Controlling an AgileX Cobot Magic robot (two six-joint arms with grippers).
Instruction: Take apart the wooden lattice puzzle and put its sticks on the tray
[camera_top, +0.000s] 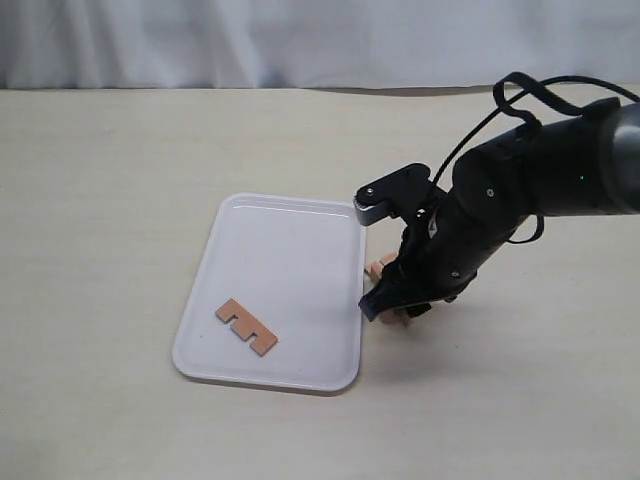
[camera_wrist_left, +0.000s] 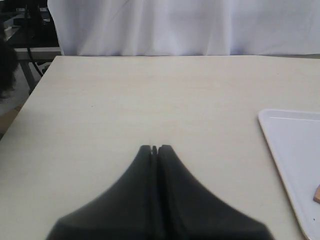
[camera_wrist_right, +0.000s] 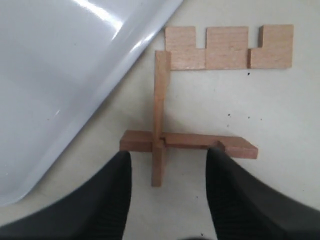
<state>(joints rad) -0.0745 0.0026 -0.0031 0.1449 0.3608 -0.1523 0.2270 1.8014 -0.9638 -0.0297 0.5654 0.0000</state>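
One notched stick (camera_top: 246, 327) lies flat on the white tray (camera_top: 300, 245). Beside the tray's right rim, two sticks remain interlocked as a cross (camera_wrist_right: 160, 140) on the table, with a third stick (camera_wrist_right: 229, 48) lying flat beyond them, notches showing. My right gripper (camera_wrist_right: 167, 160) hovers open just over the cross, its fingers either side of the upright stick's near end, gripping nothing. In the exterior view the right gripper (camera_top: 395, 300) hides most of these pieces (camera_top: 380, 265). My left gripper (camera_wrist_left: 156, 148) is shut and empty over bare table, far from the tray (camera_wrist_left: 295, 150).
The tray's rim (camera_wrist_right: 107, 95) runs close beside the cross. A white curtain (camera_top: 300, 40) backs the table. The table's left edge (camera_wrist_left: 30, 95) and some dark equipment (camera_wrist_left: 25, 30) show in the left wrist view.
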